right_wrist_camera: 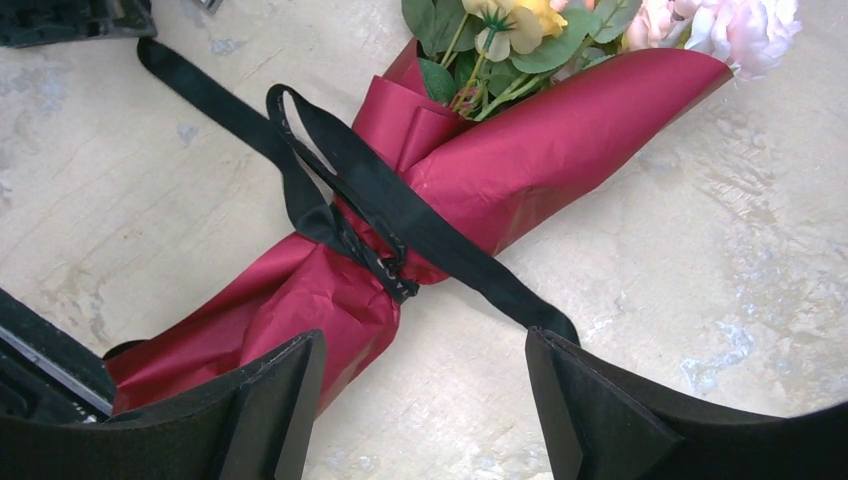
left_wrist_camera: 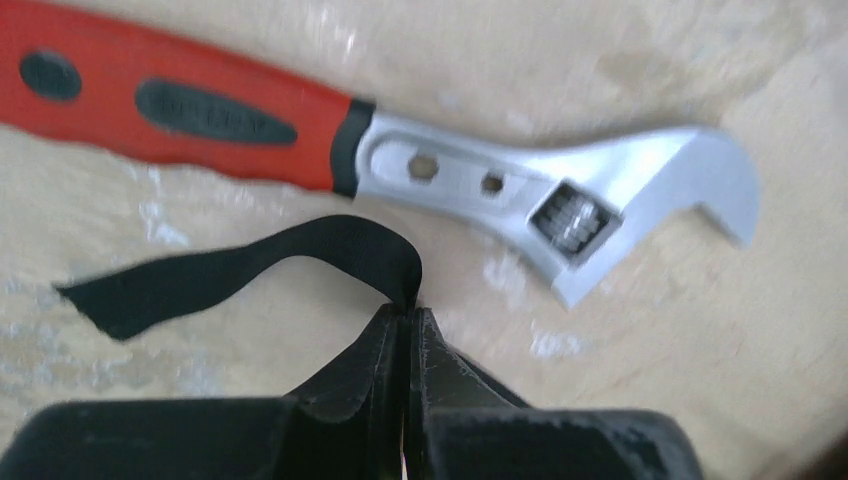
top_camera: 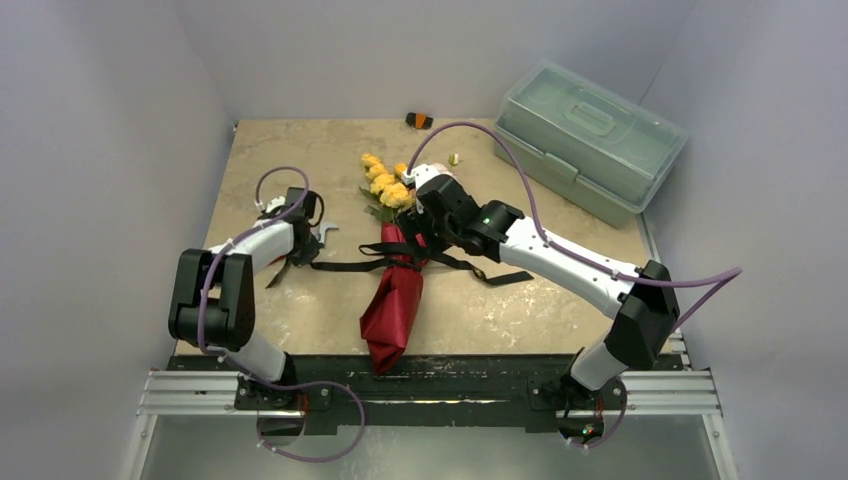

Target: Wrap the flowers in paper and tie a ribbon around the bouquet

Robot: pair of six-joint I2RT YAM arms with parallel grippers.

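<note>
where ribbon (right_wrist_camera: 420,222) cinches it, the bouquet (right_wrist_camera: 560,140) (maroon) crinkles.

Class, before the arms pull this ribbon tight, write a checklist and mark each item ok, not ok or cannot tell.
1. Left gripper shut on ribbon end: ok.
2. Right gripper gripping the other tail: not ok, jaws open.
3. Ribbon crossed around bouquet: ok.
4. Knot snug: cannot tell.
5. Flowers inside the paper: ok.
6. Wrench clear of ribbon: not ok, lies close beside it.

Wrench handle (left_wrist_camera: 200,110) past left-wrist view's edge; pink blooms (right_wrist_camera: 740,25) past right-wrist view's top edge
</note>
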